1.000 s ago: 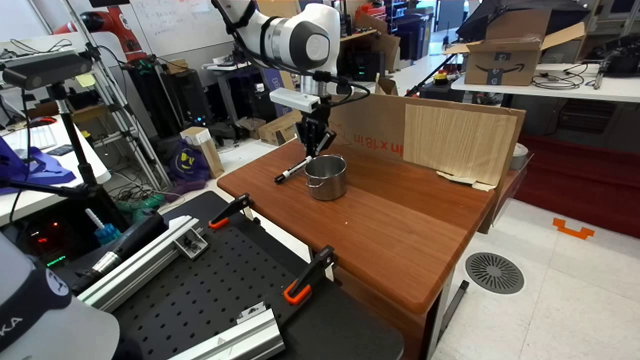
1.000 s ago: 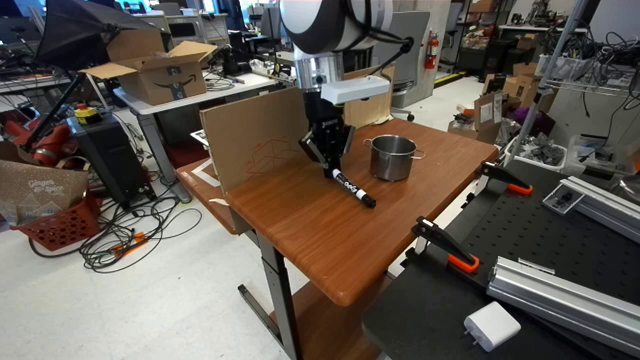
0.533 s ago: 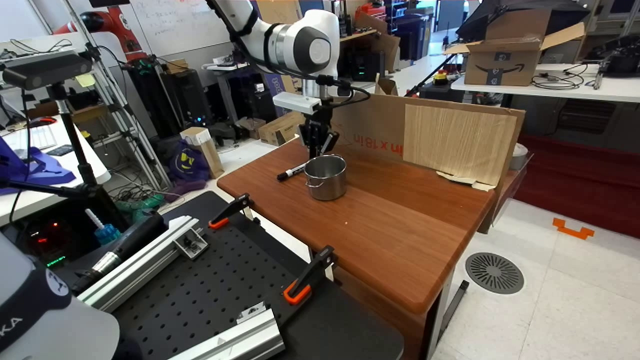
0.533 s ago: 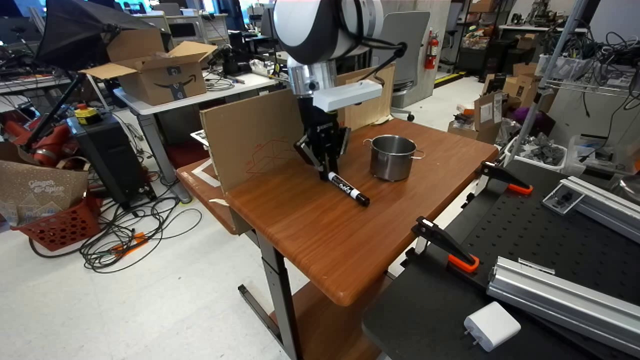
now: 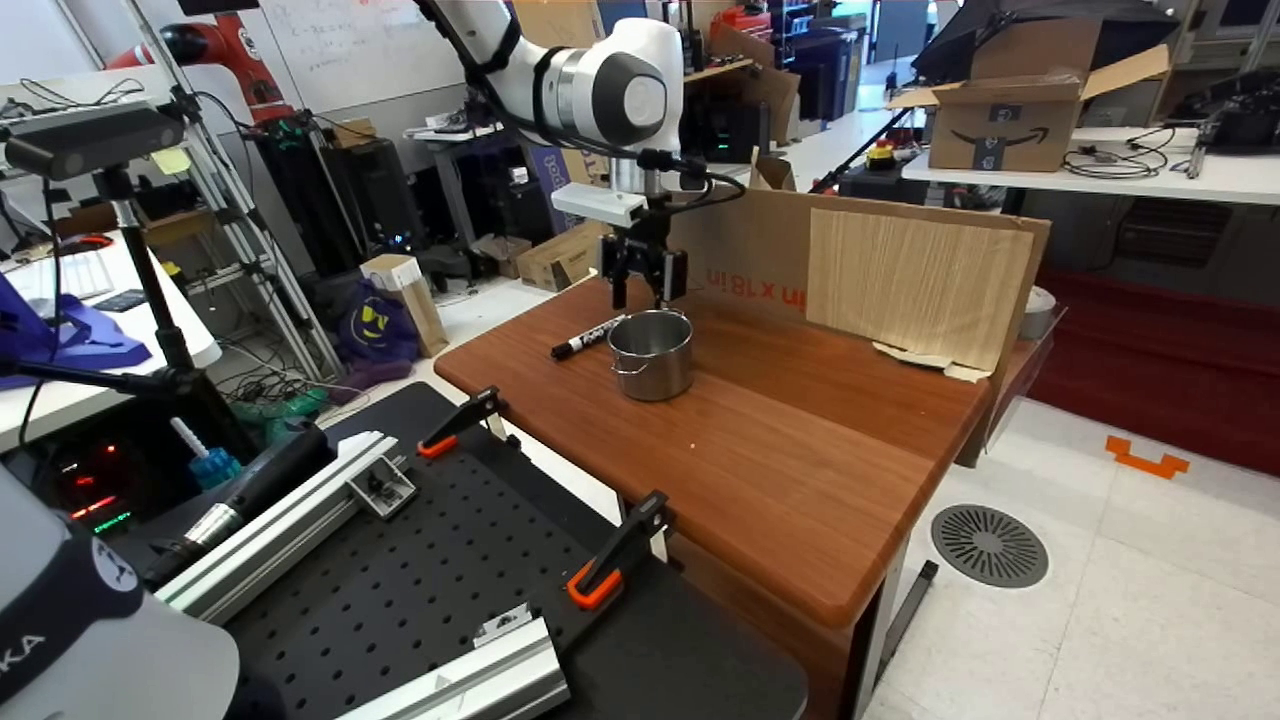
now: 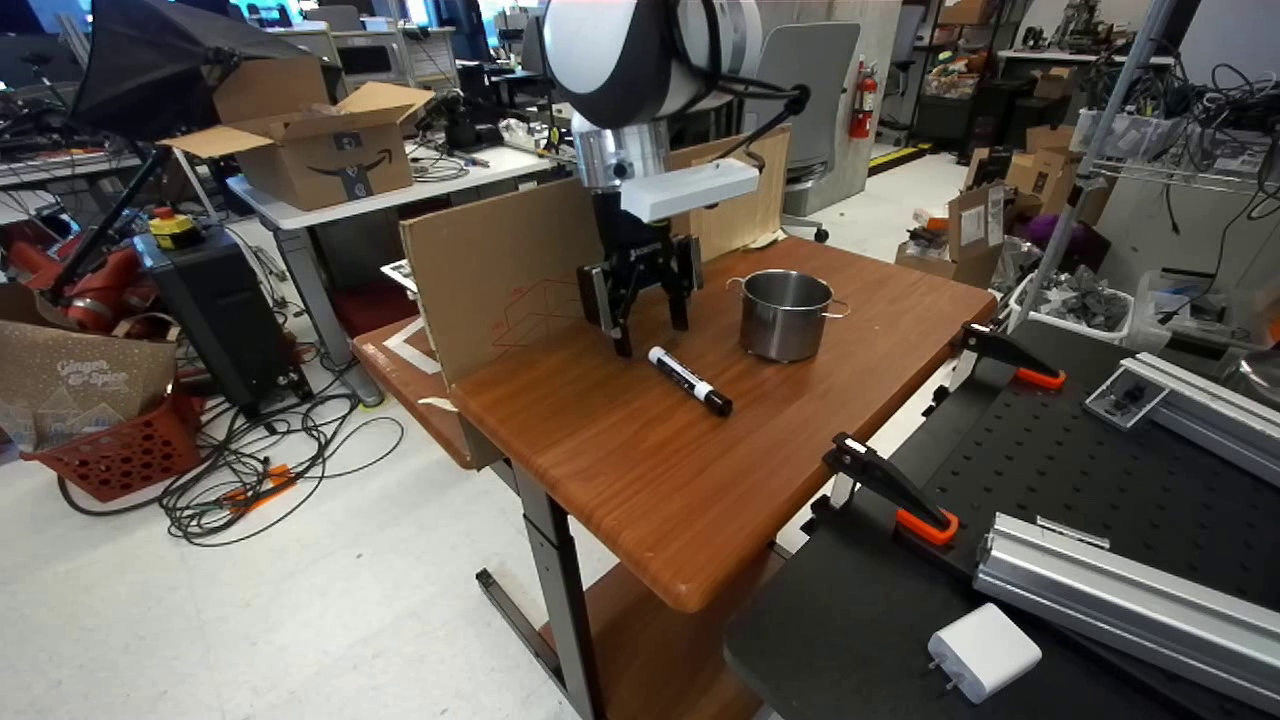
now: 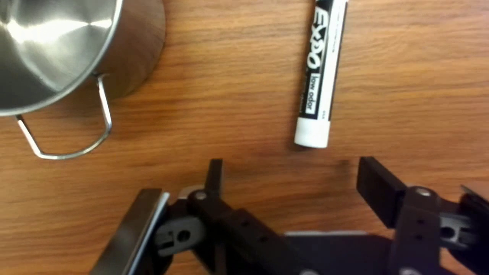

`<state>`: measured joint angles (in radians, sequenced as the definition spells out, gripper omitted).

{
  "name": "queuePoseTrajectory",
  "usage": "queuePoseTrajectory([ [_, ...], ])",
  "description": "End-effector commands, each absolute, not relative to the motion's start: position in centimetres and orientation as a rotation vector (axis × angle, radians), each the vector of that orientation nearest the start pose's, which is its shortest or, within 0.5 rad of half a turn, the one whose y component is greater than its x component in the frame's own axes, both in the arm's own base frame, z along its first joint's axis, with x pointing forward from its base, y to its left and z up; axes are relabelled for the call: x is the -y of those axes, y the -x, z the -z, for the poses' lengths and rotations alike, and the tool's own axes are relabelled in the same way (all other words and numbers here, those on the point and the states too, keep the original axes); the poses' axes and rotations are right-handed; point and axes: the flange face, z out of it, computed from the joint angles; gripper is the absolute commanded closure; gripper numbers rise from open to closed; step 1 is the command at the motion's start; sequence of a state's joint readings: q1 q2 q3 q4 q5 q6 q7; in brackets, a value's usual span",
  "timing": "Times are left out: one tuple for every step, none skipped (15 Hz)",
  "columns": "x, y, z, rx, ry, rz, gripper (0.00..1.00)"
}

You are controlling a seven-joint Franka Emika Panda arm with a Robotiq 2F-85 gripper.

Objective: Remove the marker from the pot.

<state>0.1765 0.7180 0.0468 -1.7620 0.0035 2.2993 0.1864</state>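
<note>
Brown tabletop (image 6: 640,480), black-and-white marker (image 6: 690,381).

Brightly lit, glare inside pot (image 7: 82,53), soft shadow near claw (image 7: 291,168)

Table (image 6: 620,450) has a brown wood-grain top with rounded corners. On it, a grey metal pot (image 6: 785,318) stands upright; near the pot, apart from it, a marker (image 6: 690,381) lies flat, black at one end, white at the other.
</note>
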Motion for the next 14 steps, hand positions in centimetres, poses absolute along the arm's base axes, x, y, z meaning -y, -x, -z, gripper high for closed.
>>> queuePoseTrajectory([
  [-14.1,-62.9,-14.3,0.025,3.151,-0.29,0.0],
  [-14.1,-63.0,-14.6,0.022,3.146,-0.293,0.0],
  [-14.1,-63.0,-14.9,0.019,3.143,-0.293,0.0],
  [-14.2,-63.0,-15.6,0.018,3.139,-0.282,0.0],
  [-14.3,-62.9,-16.4,0.025,3.137,-0.26,0.0],
  [-14.4,-62.7,-17.2,0.036,3.135,-0.244,0.0],
  [-14.5,-62.5,-18.0,0.047,3.13,-0.24,0.0],
  [-14.5,-61.9,-19.3,0.066,3.125,-0.222,0.0],
  [-14.6,-61.6,-20.1,0.075,3.135,-0.223,0.0],
  [-14.7,-63.0,-18.6,0.054,3.125,-0.205,0.0],
  [-14.8,-62.9,-19.4,0.056,3.125,-0.195,0.0],
  [-14.7,-62.9,-19.4,0.056,3.125,-0.196,0.0],
  [-14.7,-62.8,-19.0,0.055,3.126,-0.204,0.0],
  [-14.7,-62.7,-18.6,0.054,3.126,-0.21,0.0],
])
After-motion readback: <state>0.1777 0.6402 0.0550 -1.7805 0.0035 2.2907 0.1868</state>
